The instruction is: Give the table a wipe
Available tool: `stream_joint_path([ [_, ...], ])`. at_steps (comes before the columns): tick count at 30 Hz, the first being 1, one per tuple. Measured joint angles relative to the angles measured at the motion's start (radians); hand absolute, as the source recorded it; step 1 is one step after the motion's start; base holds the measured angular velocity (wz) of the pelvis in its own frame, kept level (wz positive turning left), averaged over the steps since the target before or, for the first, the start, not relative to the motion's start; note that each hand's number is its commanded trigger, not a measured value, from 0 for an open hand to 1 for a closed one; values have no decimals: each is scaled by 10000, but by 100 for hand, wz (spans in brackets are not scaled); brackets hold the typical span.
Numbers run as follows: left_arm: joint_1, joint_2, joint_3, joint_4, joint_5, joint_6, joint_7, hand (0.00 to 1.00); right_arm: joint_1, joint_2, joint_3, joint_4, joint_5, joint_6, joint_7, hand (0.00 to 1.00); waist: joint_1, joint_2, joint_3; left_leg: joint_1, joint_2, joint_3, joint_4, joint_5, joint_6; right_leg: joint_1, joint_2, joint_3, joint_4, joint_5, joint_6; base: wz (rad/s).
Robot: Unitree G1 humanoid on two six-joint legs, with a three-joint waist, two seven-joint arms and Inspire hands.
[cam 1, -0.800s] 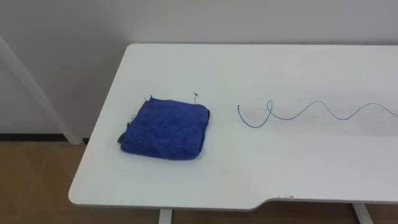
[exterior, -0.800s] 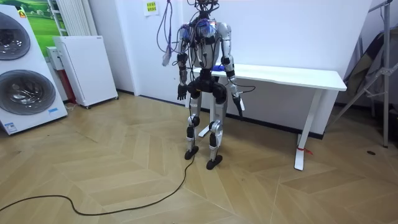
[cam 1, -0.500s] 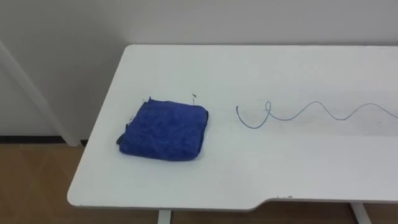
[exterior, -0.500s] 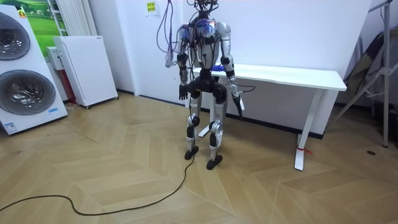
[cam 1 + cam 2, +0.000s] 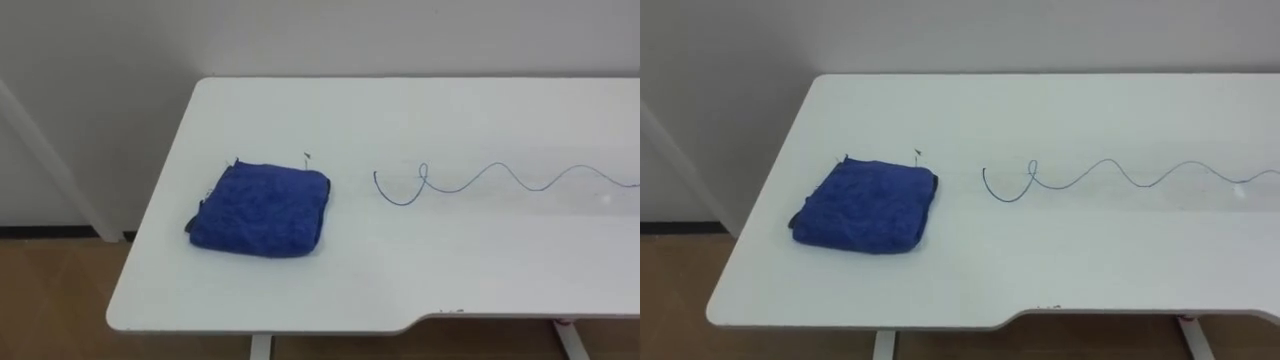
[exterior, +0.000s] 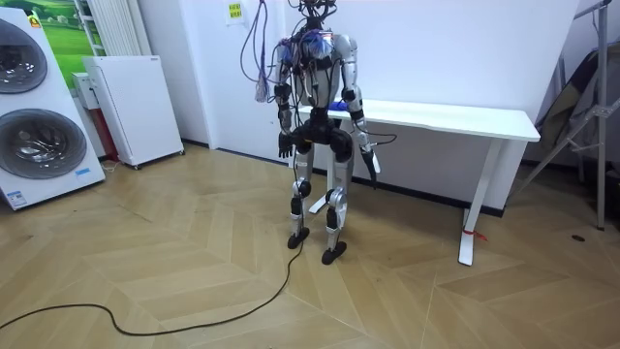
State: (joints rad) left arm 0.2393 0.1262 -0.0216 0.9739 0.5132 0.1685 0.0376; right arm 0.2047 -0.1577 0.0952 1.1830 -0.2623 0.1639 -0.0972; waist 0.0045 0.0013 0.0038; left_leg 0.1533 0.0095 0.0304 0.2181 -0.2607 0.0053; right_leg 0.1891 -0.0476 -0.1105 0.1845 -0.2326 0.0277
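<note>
A folded blue cloth [image 5: 260,208] lies flat on the white table [image 5: 400,270], near its left end. To the right of the cloth a thin blue wavy line [image 5: 480,182] is drawn across the tabletop. In the room view I stand upright at the table's left end. Both arms hang at my sides, below the tabletop and away from the cloth. My left hand [image 6: 284,145] is by my hip and my right hand [image 6: 373,168] is by the table's edge.
The table's front edge has a cut-out step [image 5: 440,316] at the lower right. A wall runs behind the table. Washing machines [image 6: 39,116] and a white cabinet [image 6: 131,107] stand at the room view's left, and a tripod [image 6: 581,107] at its right.
The eye view has shifted slightly, which is the camera's own move. The cloth and the line lie where they were, and my arms still hang down.
</note>
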Motion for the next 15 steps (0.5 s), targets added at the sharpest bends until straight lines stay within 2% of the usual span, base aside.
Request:
stream_joint_path([
  [3, -21, 0, 87, 199, -84, 67, -3, 0, -71, 33, -153, 337, 1095, 44, -276, 0, -46, 32, 3, 81, 5, -36, -98, 0, 0, 52, 12, -29, 0, 0, 0, -1],
  [5, -15, -1, 260, 271, -93, 145, -17, 0, -63, 61, -601, 458, 1742, 61, -428, 0, -86, 25, 7, 72, 3, -27, -137, 0, 0, 36, 14, -19, -5, -1, -1, 0],
  [8, 41, 10, 693, 251, -100, 340, -69, 0, -67, 35, -1528, 757, 3718, 99, -752, 0, -299, -7, 5, 67, -8, -16, -130, 0, 0, 36, -4, -4, -30, -14, -6, 0],
  [10, 64, 14, 1292, 166, -38, 350, -115, 0, 3, 2, -2944, 807, 5672, 87, -921, 0, -591, -42, -3, 29, -19, -38, -117, 2, 4, 51, -7, -10, -141, -14, -9, 0],
  [11, 64, 31, 1456, 135, -50, 349, -118, 0, 27, -31, -3293, 828, 6184, 75, -966, 0, -675, -55, -3, 22, -21, -33, -116, 3, 4, 42, -7, -1, -142, -14, -9, 0],
  [13, 114, 139, 2140, -220, -92, 345, -121, 0, -40, -307, -4807, 896, 7677, 97, -1220, 0, -935, -132, -13, 22, -25, 18, -116, 4, 5, 19, -6, 22, -137, -14, -9, -6],
  [15, 69, 296, 2576, -387, -102, 290, -117, 0, -115, -659, -5657, 886, 8342, 80, -1500, 0, -1049, -135, -16, 65, -20, 123, -128, 4, 5, 16, -4, 98, -124, -14, -8, -16],
])
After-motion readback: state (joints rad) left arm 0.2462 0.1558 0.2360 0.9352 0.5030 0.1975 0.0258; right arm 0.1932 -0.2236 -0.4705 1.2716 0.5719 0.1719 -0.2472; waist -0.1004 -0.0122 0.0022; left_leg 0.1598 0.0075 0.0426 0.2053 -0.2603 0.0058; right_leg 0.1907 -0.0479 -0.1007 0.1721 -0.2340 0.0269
